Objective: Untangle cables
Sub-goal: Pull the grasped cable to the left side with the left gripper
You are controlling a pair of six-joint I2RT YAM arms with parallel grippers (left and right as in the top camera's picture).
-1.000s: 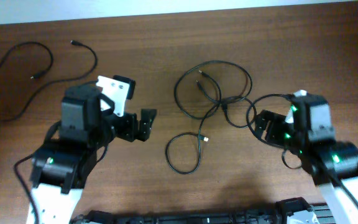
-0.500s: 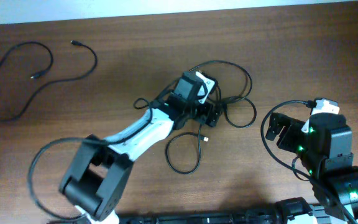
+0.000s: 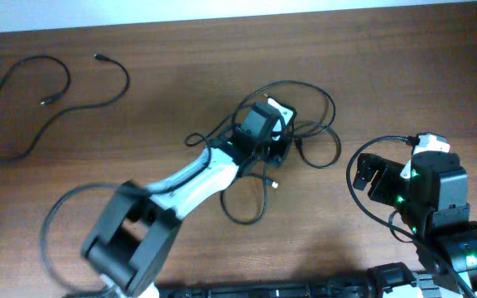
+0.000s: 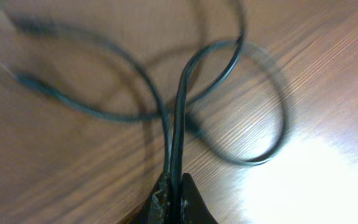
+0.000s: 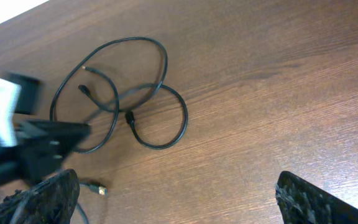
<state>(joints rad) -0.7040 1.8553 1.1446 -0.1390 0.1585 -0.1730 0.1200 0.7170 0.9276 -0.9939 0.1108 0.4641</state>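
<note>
Pinching two strands of the tangled black cables [image 4: 178, 118] is the left gripper [image 4: 174, 196]; right gripper [image 5: 178, 196] wide.

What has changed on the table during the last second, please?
The left gripper reached down and to the right from its own side to the tangled cables and closed on two strands. The right gripper, open, drew back slightly to the right. The loose cable at far left stayed where it was.
</note>
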